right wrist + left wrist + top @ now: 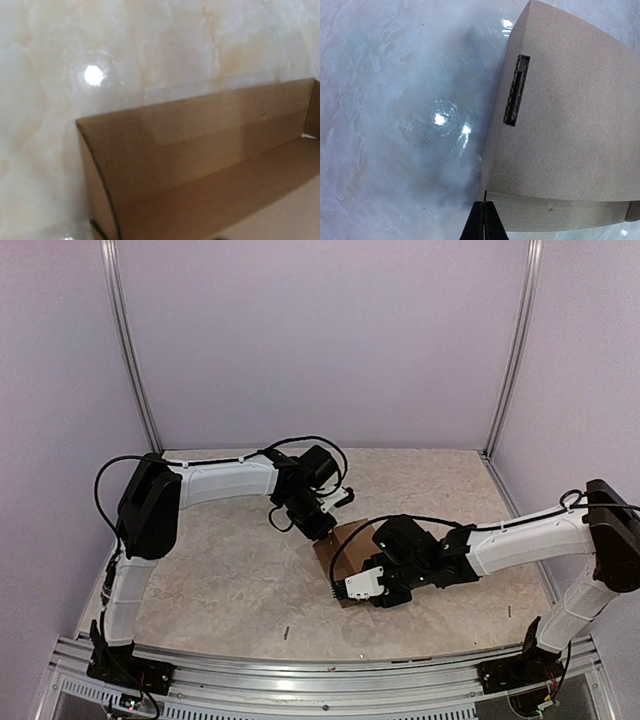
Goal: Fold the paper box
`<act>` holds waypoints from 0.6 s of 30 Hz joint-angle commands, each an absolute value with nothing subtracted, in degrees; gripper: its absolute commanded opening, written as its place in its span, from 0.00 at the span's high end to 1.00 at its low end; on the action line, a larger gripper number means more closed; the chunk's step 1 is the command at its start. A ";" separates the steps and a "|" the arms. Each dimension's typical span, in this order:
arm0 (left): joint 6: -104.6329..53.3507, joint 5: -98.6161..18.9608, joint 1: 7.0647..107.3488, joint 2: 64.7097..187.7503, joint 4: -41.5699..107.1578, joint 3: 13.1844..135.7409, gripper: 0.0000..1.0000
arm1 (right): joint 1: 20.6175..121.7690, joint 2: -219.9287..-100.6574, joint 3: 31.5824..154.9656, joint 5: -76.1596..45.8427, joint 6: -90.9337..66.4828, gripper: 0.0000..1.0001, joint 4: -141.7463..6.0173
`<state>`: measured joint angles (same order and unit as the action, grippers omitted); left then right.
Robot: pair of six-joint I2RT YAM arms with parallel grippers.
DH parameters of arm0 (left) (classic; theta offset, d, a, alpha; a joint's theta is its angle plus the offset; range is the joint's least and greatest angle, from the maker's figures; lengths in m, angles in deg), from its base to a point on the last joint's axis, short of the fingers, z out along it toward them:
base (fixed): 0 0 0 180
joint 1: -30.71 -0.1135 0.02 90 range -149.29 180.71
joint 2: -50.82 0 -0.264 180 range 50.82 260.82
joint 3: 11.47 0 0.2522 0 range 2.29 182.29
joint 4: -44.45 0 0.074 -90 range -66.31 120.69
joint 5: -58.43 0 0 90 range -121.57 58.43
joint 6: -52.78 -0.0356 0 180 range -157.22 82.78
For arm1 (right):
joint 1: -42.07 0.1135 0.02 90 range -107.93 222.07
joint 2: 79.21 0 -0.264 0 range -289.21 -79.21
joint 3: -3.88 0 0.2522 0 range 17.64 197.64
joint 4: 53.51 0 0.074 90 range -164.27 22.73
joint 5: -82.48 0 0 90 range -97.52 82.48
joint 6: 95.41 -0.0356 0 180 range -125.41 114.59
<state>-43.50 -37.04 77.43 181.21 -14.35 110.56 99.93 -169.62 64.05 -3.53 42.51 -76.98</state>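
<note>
The paper box [345,545] is brown cardboard, partly folded, lying mid-table between both arms. In the left wrist view one of its walls [570,115] has a narrow slot [516,90], with a flap [555,212] below it. My left gripper [484,205] is at the box's far left corner [318,528], shut, with a thin cardboard edge running in between its tips. My right gripper [360,587] hangs over the box's near right part. Its fingers do not show in the right wrist view, which looks into the box's upright inner wall [200,145] and floor.
The marbled tabletop [230,570] is bounded by lilac walls and metal corner posts [130,350] [510,350]. An aluminium rail [320,680] with both arm bases runs along the near edge. Small dark specks [285,633] lie on the table in front.
</note>
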 commanded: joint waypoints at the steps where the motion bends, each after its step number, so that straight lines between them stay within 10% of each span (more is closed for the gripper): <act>1: -44.09 -39.38 78.27 182.26 -13.75 110.32 0.95 | 98.11 -170.32 61.34 -3.97 41.85 0.51 -85.48; 18: -41.88 -38.68 78.17 167.28 6.51 88.14 0.66 | 86.89 -153.70 65.49 -15.15 40.57 0.36 -92.60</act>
